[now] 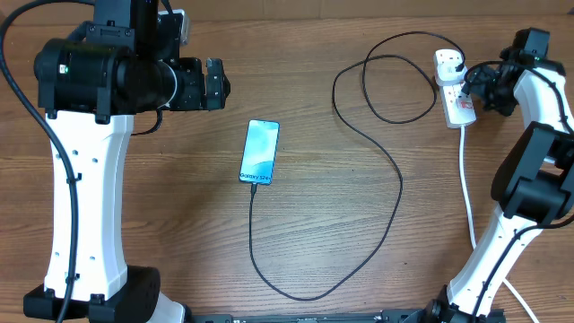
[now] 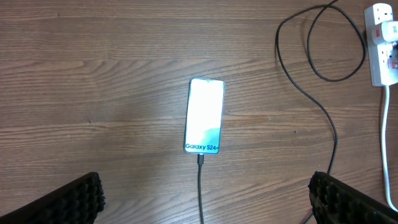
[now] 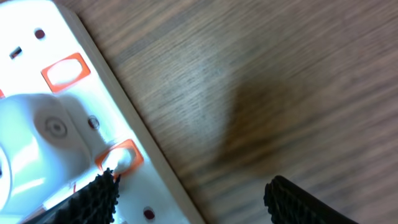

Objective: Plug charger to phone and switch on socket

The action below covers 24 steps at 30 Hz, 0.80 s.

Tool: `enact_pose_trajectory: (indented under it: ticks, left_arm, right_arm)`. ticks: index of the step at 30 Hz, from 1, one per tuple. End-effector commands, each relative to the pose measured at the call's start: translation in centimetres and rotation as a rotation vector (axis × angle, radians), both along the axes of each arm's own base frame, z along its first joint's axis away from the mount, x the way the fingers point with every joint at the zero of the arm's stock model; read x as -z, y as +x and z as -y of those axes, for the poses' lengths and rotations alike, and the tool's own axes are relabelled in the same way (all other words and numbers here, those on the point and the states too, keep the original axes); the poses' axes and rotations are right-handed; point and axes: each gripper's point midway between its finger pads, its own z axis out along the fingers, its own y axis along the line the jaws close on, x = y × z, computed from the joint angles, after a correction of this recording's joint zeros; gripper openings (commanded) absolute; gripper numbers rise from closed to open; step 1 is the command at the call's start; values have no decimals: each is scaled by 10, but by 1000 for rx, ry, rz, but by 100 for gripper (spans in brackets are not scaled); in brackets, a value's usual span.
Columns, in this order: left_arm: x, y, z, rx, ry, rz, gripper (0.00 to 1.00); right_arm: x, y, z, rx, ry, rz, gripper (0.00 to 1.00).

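Note:
The phone [image 1: 260, 151] lies flat mid-table, its cyan screen up; it also shows in the left wrist view [image 2: 204, 116]. The thin black charger cable [image 1: 377, 152] is plugged into its bottom edge, loops right and runs up to the white socket strip [image 1: 455, 90] at the far right, where a white plug [image 3: 43, 134] sits in it. My left gripper [image 1: 213, 85] is open and empty, up and left of the phone. My right gripper [image 3: 193, 199] is open, one fingertip touching an orange-framed switch [image 3: 118, 158] on the strip.
The strip's thick white lead [image 1: 468, 193] runs down the right side toward the right arm's base. The black cable forms a wide loop [image 1: 296, 287] near the table's front edge. A second orange-framed switch [image 3: 65, 70] sits higher on the strip.

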Motion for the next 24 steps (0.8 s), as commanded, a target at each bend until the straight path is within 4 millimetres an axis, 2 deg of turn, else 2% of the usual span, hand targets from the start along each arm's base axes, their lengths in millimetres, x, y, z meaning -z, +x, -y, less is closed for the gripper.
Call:
enact_pose_trajectory:
  ticks: [1,4,10,18,21,23,24]
  left_arm:
    - [-8,-4,-4,1,11,29,100]
    - [-8,-4,-4,1,11,29,100]
    - [-8,-4,-4,1,11,29,100]
    - [-8,-4,-4,1,11,29,100]
    - [-8,-4,-4,1,11,29,100]
    - [-8,-4,-4,1,11,29,100]
    - [-8,-4,-4,1,11,29,100]
  right_arm:
    - [-29,13,16,34,-48,40,76]
    - [-59,13,25,79,-71,45,77]
    - [-121,10,21,104,-54,78,77]
    - [-197,-21,9,219,-6,102,76]
    - [-231,-32,-1,206,5,151,76]
    - [-254,-38,-13,175,37,201,76]
    - [-272,-41,-24,140,62,247,77]
